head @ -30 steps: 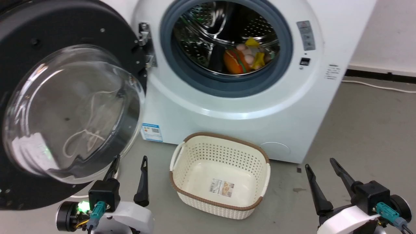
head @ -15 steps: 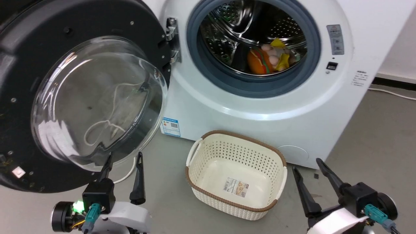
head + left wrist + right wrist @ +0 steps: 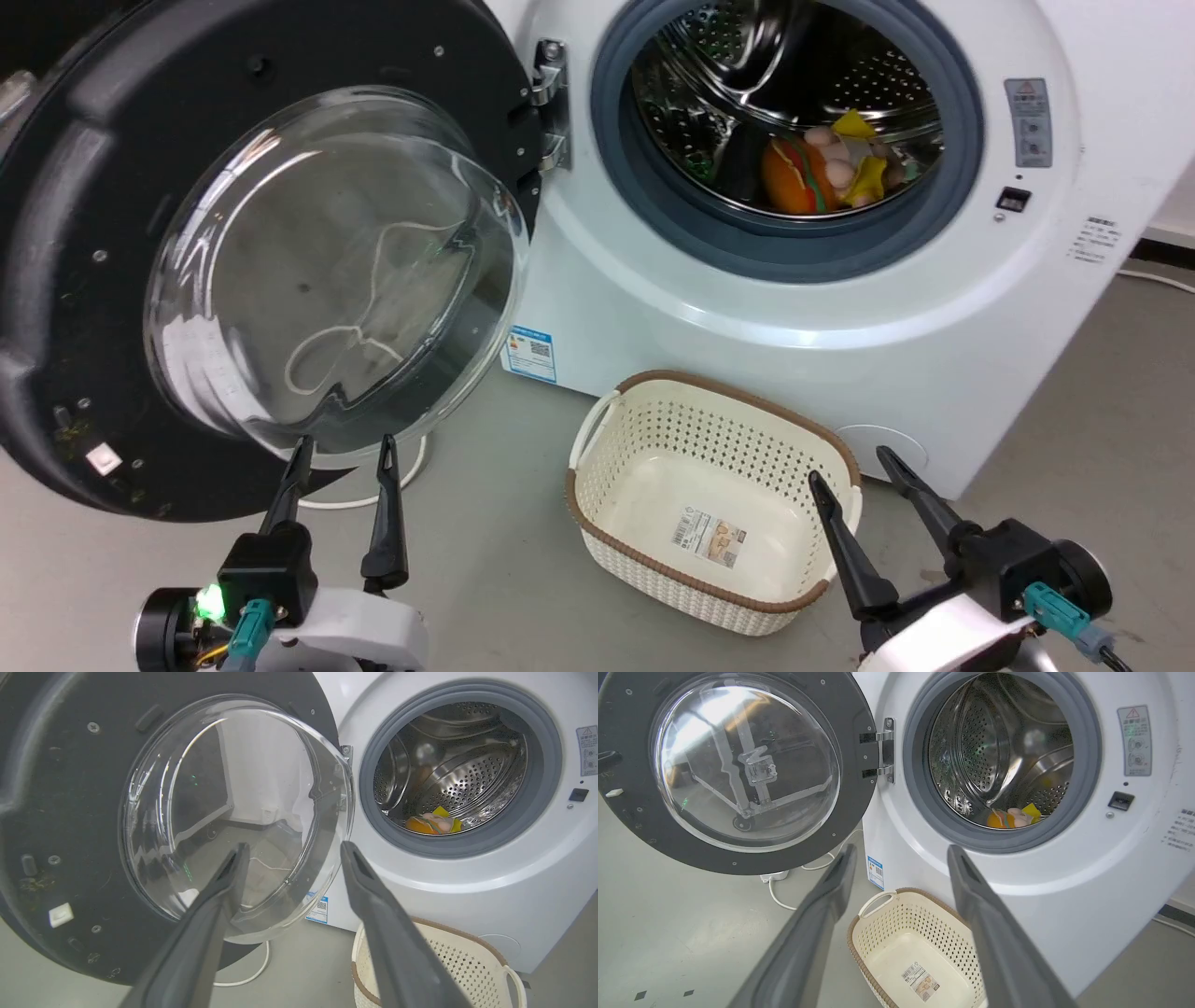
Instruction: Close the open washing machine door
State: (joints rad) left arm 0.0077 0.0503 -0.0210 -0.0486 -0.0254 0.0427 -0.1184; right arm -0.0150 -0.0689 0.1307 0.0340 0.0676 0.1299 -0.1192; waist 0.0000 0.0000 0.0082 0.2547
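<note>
Fingers on our left gripper sit spread, empty, tips just below the washing machine door, which hangs wide open left of the drum; right gripper is spread too, by the basket

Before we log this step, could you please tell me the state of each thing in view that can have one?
washing machine door: wide open, swung out to the robot's left.
drum: uncovered, with colourful items inside.
basket: upright, empty apart from a label.
left hand: open, holding nothing, fingertips near the door's lower edge.
right hand: open, holding nothing, beside the basket.
</note>
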